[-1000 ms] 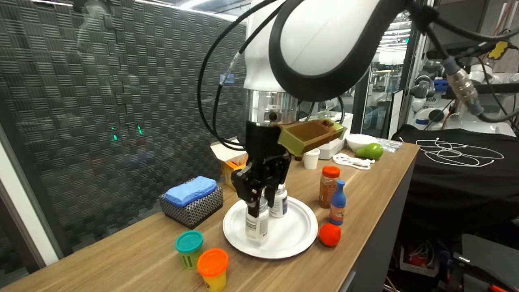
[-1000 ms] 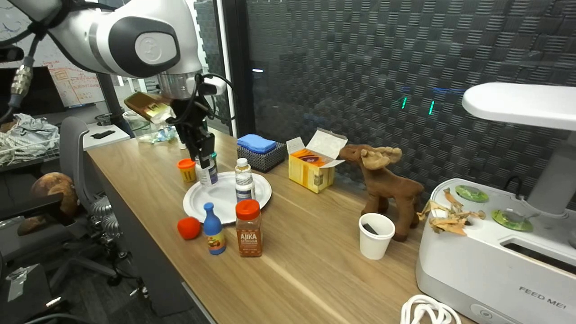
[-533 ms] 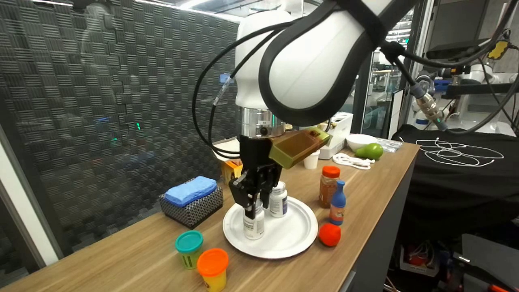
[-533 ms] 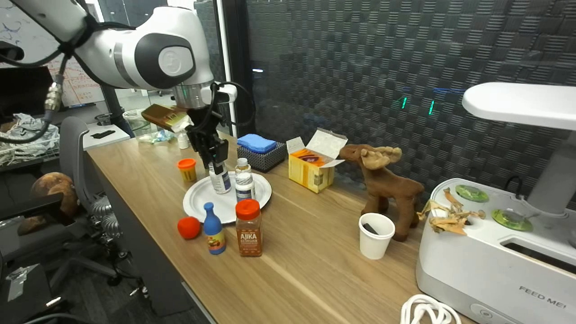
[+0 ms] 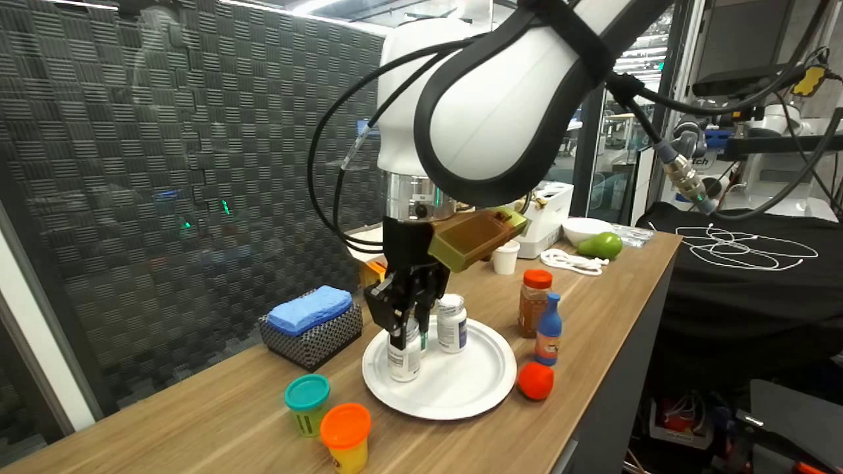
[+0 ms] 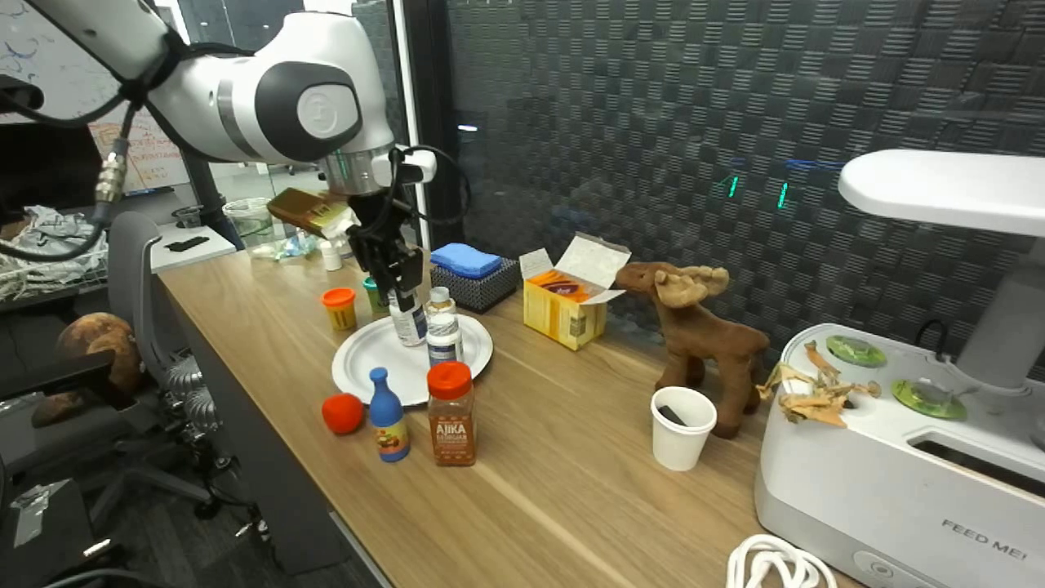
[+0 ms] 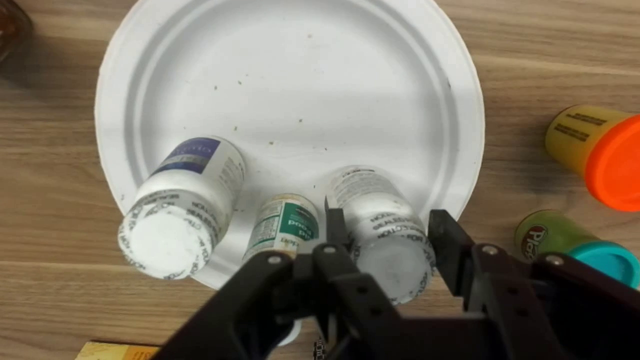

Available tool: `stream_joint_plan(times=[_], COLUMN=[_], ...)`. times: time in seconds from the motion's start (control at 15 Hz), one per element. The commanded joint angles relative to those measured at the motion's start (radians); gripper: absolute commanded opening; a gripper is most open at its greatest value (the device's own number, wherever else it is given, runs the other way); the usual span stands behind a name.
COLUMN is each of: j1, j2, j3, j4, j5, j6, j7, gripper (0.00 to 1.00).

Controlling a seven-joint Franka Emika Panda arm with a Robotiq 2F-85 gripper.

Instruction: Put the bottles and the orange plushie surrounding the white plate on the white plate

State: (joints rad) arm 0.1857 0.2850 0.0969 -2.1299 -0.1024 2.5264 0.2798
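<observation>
The fingers [image 7: 450, 252] clasp a white bottle [image 7: 385, 225] at the round white plate [image 7: 300, 95] bearing two labelled bottles [image 7: 190, 195], with the red-capped brown jar [image 6: 451, 420], blue bottle [image 6: 388, 416] and orange-red plushie [image 6: 343, 413] left.

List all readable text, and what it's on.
"AJIKA GEORGIAN": red-capped jar
"FEED ME!": white planter
"SEALED": cap wraps of gripped white bottle, purple-labelled bottle; labels blurred
"Pla", rest unclear: green tub
"tch", partial: background machine
Too blurred: green-labelled bottle, blue bottle, orange-lidded tub, yellow box, whiteboard
</observation>
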Motion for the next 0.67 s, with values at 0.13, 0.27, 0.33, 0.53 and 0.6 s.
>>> stream_joint_plan(times=[0.13,0.27,0.33,0.53,0.6], j1=[0.03,0.052,0.062,0.079,0.083], j2=[-0.015,-0.024,-0.024,0.007,0.013], j3=[-0.007,-0.007,-0.005,0.022,0.029], j4=[0.029,0.05,0.062,0.11,0.118], j5=[-0.014,-0.044,-0.055,-0.043,-0.036], j6=[-0.012,-0.016,-0.017,-0.021,-0.024], j7=[0.035,0.05,0.05,0.011,0.005], gripper=[0.91,1.0,1.0,1.0,1.0])
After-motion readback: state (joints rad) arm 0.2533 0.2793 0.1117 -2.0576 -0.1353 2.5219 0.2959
